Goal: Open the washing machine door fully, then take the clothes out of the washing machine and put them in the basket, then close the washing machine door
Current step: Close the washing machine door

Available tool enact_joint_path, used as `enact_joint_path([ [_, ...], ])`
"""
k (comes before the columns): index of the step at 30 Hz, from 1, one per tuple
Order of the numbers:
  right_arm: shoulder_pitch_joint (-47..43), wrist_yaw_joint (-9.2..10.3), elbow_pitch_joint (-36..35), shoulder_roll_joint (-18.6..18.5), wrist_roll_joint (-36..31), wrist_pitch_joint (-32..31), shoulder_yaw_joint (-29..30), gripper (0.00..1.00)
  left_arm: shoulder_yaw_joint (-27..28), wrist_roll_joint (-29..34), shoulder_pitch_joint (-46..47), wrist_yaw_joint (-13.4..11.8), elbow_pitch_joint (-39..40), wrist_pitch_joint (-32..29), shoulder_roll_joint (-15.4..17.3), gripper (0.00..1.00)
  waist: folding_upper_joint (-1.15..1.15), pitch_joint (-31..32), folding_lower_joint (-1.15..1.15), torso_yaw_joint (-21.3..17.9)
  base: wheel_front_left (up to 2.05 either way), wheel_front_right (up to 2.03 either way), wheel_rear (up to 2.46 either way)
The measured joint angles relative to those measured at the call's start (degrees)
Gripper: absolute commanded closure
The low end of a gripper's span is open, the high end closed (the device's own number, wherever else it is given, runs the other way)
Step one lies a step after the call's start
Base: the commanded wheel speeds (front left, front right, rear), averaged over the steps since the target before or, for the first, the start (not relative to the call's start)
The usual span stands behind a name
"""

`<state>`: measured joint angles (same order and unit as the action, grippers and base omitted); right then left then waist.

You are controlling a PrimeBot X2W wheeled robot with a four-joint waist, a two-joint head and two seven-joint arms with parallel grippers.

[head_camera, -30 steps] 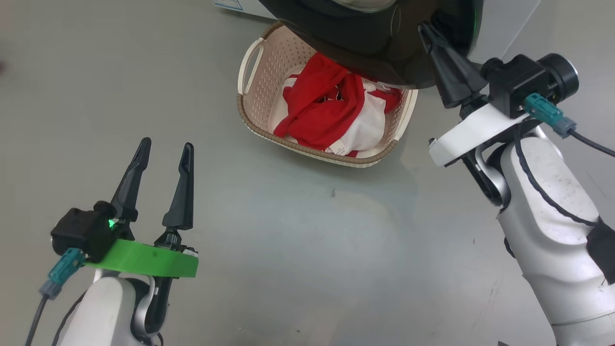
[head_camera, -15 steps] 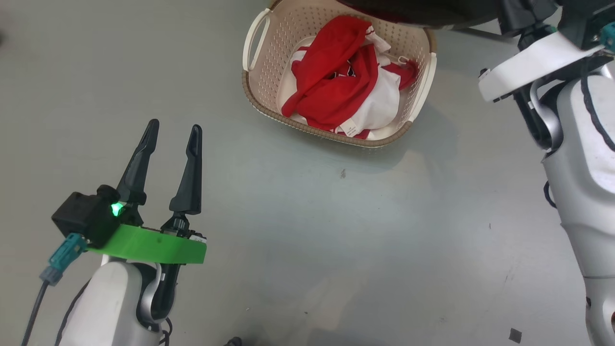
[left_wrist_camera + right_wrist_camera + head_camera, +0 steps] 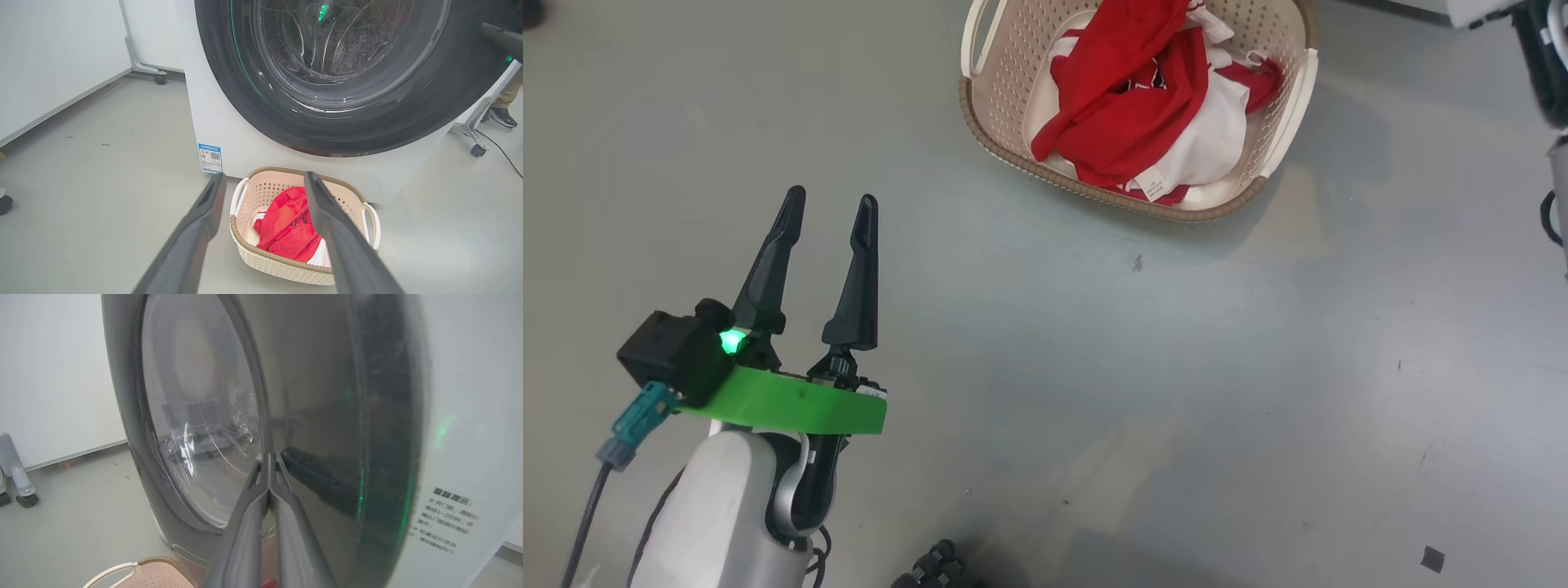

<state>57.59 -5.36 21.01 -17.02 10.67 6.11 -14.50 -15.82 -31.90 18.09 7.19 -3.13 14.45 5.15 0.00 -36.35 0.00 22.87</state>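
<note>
While the washing machine door (image 3: 229, 81) is lying close against the front of the washing machine (image 3: 229, 139), its black rim is covering nearly the whole face in our left wrist view, and we cannot tell whether it is latched. In our right wrist view our right jaws are pressing tight together, the fingers (image 3: 245, 526) reaching up to the washing machine door (image 3: 318, 396) where the glass bowl is meeting the rim. Whether the tips are touching it we cannot tell.

Just below the door, the basket (image 3: 992, 139) is standing on the floor (image 3: 1176, 392) with its far rim near the machine's foot. The clothes (image 3: 1127, 122) are lying bunched inside its brown edge.

Our left jaws are standing wide and empty, the fingers (image 3: 854, 286) hovering over bare floor, well apart from the basket's near left corner. Grey floor is spreading open on the left and near sides of the basket. A wheeled frame (image 3: 476, 134) is standing beyond the machine's corner, at the right of the left wrist view.
</note>
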Motion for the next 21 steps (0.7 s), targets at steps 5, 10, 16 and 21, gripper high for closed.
enact_joint_path([
  [5,3.0,0.65,1.0,-0.7,-0.5,-0.5,0.7,1.0,-0.5,-0.5,0.7,0.0,-0.1,0.0,-0.3,0.0,0.0,-1.2,0.0,0.8,0.0,0.0,0.0],
  [10,5.5,1.42,2.7,-1.4,-0.8,-0.8,1.1,1.0,-0.8,-0.9,0.9,0.0,-0.6,0.0,-0.6,0.0,0.0,-2.1,0.0,1.7,0.0,0.0,0.0],
  [16,8.6,2.08,4.4,-1.3,-1.2,-1.6,1.6,1.0,-0.9,-1.0,1.1,0.0,-0.8,0.0,-0.6,0.0,0.0,-2.9,0.0,2.2,0.0,0.0,0.0],
  [21,10.2,2.75,5.4,-1.3,-1.2,-1.4,2.3,1.0,-1.1,-1.3,2.2,0.0,-0.9,0.0,-0.7,0.0,0.0,-3.6,0.0,2.4,0.0,0.0,0.0],
])
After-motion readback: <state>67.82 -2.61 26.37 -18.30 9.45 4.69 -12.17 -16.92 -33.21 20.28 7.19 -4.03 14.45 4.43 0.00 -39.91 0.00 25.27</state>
